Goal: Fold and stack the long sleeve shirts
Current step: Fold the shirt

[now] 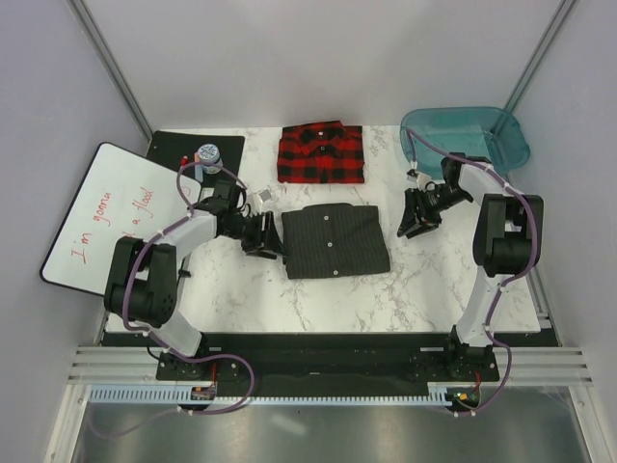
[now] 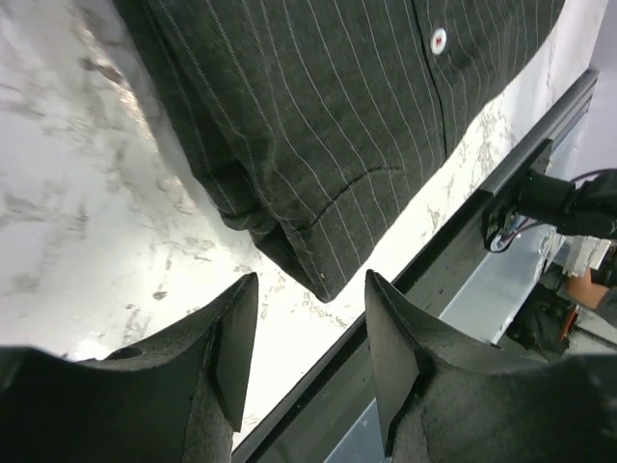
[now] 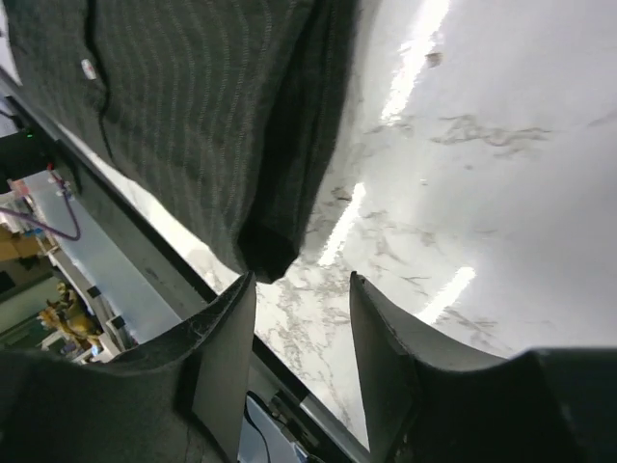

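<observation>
**A:** Start overhead. Any containers?

**B:** One, a teal tub (image 1: 511, 140), beyond the pinstriped shirt (image 1: 334, 241) and off to its right. Its own teal bottom shows through, and the cable of the right arm (image 1: 501, 231) crosses its near rim.

**A:** And the shirts?

**B:** The pinstriped shirt lies folded flat on the marble table (image 1: 386, 299), buttons up. The plaid shirt (image 1: 322, 152) lies folded just beyond it, apart from it and not stacked on it.

**A:** The jaws, from up there?

**B:** The left jaws sit just beside the pinstriped shirt's left edge, at the end of the left arm (image 1: 183, 236). The right jaws hang a little off its right edge. I cannot tell from this height how wide either pair stands.

**A:** Left wrist camera, then.

**B:** The left jaws stand parted and grip nothing. The folded corner of the pinstriped shirt (image 2: 328, 106) lies just ahead of the tips, not pinched. A pale button (image 2: 439, 40) shows farther up the cloth. The table (image 2: 87, 193) runs along one side of the shirt.

**A:** And the right wrist camera?

**B:** Much the same. The right jaws stand parted, with the table (image 3: 482, 193) showing in the gap and nothing held. A folded corner of the pinstriped shirt (image 3: 193, 116) hangs just ahead of one tip. I cannot tell whether cloth and tip touch.
</observation>
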Tool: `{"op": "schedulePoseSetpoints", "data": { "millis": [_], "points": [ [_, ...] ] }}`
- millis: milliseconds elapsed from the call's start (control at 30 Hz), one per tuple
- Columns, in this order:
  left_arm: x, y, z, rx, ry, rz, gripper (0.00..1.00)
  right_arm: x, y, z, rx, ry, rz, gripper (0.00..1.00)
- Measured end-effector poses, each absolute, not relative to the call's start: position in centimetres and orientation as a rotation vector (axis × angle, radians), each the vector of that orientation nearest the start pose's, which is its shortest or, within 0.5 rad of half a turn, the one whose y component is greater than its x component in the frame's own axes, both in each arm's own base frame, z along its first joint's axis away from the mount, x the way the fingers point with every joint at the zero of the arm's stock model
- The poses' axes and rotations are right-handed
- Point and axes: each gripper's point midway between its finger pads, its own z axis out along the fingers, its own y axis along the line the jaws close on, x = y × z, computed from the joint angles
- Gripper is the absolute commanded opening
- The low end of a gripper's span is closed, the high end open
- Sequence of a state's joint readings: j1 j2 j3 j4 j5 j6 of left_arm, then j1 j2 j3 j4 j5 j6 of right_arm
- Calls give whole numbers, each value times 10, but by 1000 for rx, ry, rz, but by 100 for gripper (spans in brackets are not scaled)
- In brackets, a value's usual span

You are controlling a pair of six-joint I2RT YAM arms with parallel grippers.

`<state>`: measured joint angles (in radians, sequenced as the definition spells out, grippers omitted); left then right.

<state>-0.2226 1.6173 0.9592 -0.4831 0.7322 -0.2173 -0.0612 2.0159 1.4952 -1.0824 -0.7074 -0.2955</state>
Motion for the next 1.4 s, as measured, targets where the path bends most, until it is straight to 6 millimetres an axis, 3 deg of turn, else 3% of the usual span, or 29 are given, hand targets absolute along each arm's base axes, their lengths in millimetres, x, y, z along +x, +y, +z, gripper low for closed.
{"op": "schedulePoseSetpoints", "data": {
  "millis": [267, 333, 367, 467, 533, 700, 833, 933, 967, 1033, 1133, 1267, 1333, 1400],
  "points": [
    [250, -213, 72, 328, 2703, -1230, 55, 310, 127, 87, -428, 2770, 1291, 38],
    [247, -217, 70, 343, 2713, -1240, 46, 298, 144, 86, -498, 2767, 1336, 36],
    [246, -218, 67, 348, 2720, -1242, 33, 292, 150, 84, -528, 2771, 1355, 36],
    [245, -219, 56, 340, 2757, -1230, 6, 274, 163, 72, -567, 2806, 1401, 33],
    [248, -217, 45, 322, 2793, -1197, 2, 271, 163, 58, -555, 2835, 1401, 32],
    [254, -215, 21, 288, 2865, -1163, 4, 270, 154, 21, -511, 2908, 1362, 31],
    [251, -212, 16, 289, 2893, -1158, 21, 257, 152, 18, -479, 2941, 1389, 33],
    [252, -204, 23, 305, 2876, -1158, 48, 253, 147, 24, -534, 2946, 1361, 46],
    [255, -199, 30, 308, 2855, -1155, 52, 253, 145, 31, -548, 2940, 1366, 55],
    [264, -188, 48, 323, 2785, -1139, 61, 262, 141, 50, -563, 2900, 1369, 59],
    [293, -182, 101, 397, 2587, -1106, 59, 300, 139, 90, -598, 2733, 1326, 57],
    [326, -209, 154, 529, 2372, -1139, 52, 346, 160, 130, -640, 2550, 1292, 52],
    [339, -226, 155, 553, 2339, -1191, 47, 362, 182, 132, -666, 2500, 1300, 49],
    [352, -240, 139, 553, 2357, -1237, 44, 375, 200, 119, -677, 2495, 1303, 47]
  ]
}}
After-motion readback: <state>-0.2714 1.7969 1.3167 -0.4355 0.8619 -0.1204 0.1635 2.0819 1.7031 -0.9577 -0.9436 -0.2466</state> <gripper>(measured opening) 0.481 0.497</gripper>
